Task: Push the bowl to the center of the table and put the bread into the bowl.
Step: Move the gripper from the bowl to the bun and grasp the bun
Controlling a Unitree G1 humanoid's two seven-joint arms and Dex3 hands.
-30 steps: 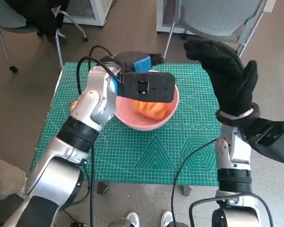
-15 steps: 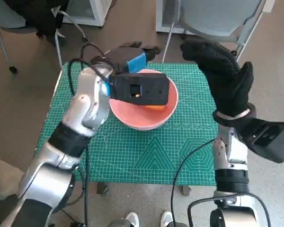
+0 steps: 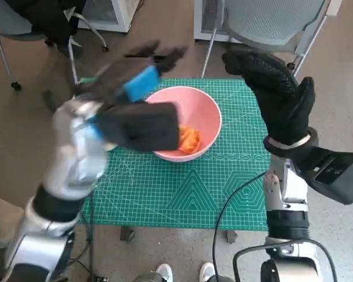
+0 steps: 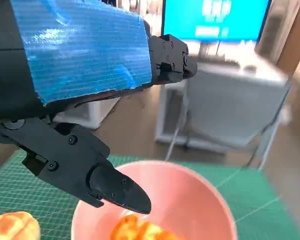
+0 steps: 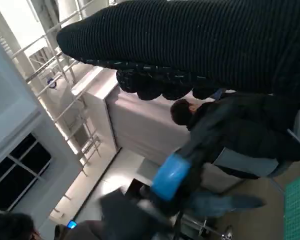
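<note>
Green cutting mat (image 3: 182,194) covering the table, with the pink bowl (image 3: 205,114) near its middle, just beside and below the left hand (image 3: 142,82). Left hand raised and motion-blurred, fingers apart, holding nothing. Right hand (image 3: 276,94) lifted to the right of the bowl, fingers spread, empty. Bread (image 3: 189,140) lies inside the bowl; a second roll (image 4: 12,227) rests outside. Task appears essentially complete.

Brown floor (image 3: 23,117); grey chair (image 3: 270,23) behind table; lit blue screen (image 4: 215,20); white cabinet (image 3: 109,12).
</note>
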